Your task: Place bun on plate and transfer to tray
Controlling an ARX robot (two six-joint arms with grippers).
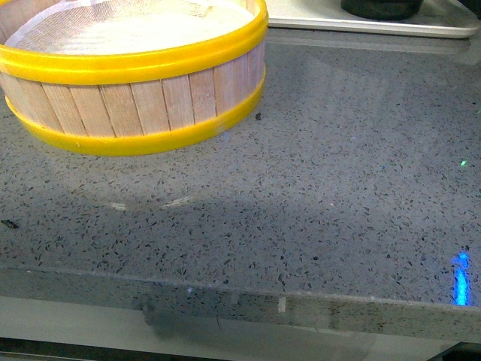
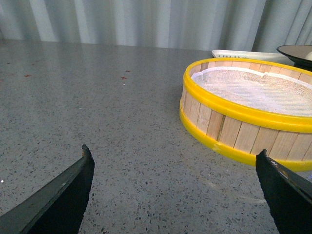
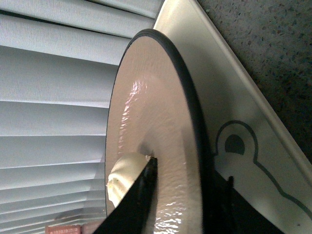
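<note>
The right gripper [image 3: 187,192] pinched the black-rimmed tan round plate [image 3: 156,146] carrying the cream-white steamed bun [image 3: 124,178] over the cream plastic tray [image 3: 243,126], so lowering it level seemed wise, while the left gripper [image 2: 175,190] was spread empty.

Even, bright indoor light; my three views are usable but not equally sharp.

On the front view I see a blue glare streak on the grey speckled stone counter [image 1: 316,195] and a soft shadow under the slightly blurred yellow-banded wooden steamer basket [image 1: 135,83]. The round tan plate with black rim [image 3: 151,126] shows wet-looking highlights, very close and soft.
</note>
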